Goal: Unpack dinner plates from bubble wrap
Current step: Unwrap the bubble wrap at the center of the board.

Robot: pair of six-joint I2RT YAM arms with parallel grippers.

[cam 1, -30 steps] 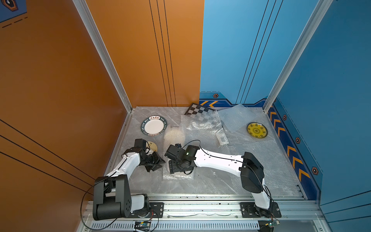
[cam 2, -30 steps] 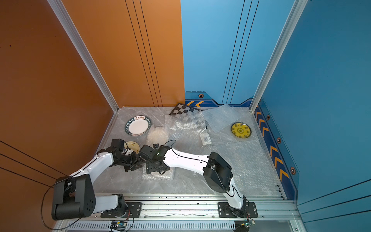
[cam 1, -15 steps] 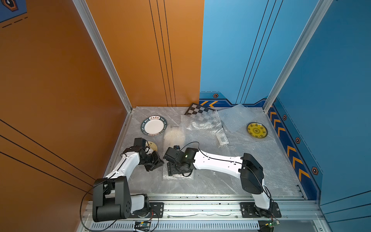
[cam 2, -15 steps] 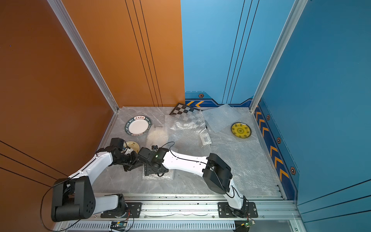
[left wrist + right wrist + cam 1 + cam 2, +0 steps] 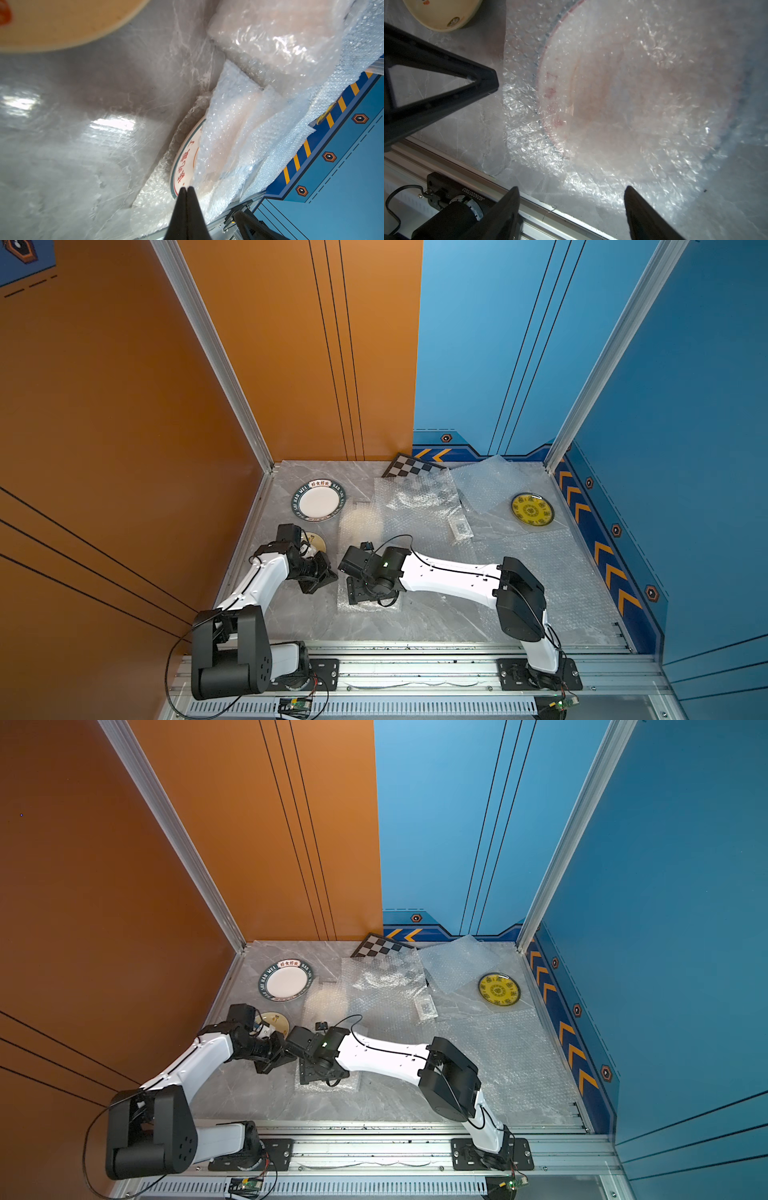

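A dinner plate with a green rim line and red characters (image 5: 185,158) lies wrapped in bubble wrap (image 5: 232,128) near the table's front, and shows blurred through the wrap (image 5: 633,93). My left gripper (image 5: 186,188) is shut on the edge of that wrap's flap, which stands lifted off the plate's rim. My right gripper (image 5: 571,192) hangs open just above the same bundle (image 5: 370,603). In both top views the two grippers (image 5: 328,576) (image 5: 320,1073) meet there. Bare plates: white with a lettered green rim (image 5: 319,500), yellow (image 5: 532,509), cream (image 5: 274,1023) behind my left wrist.
Loose bubble wrap sheets (image 5: 490,485) cover the back and right of the table, with two more wrapped round shapes (image 5: 360,522) (image 5: 419,497). A checkerboard (image 5: 409,466) leans at the back wall. A small card box (image 5: 460,527) lies mid-table. The metal rail (image 5: 415,649) runs along the front.
My left gripper has closed its fingers at the wrap's edge. The right gripper has shifted slightly toward the front over the wrapped plate and has stayed open.
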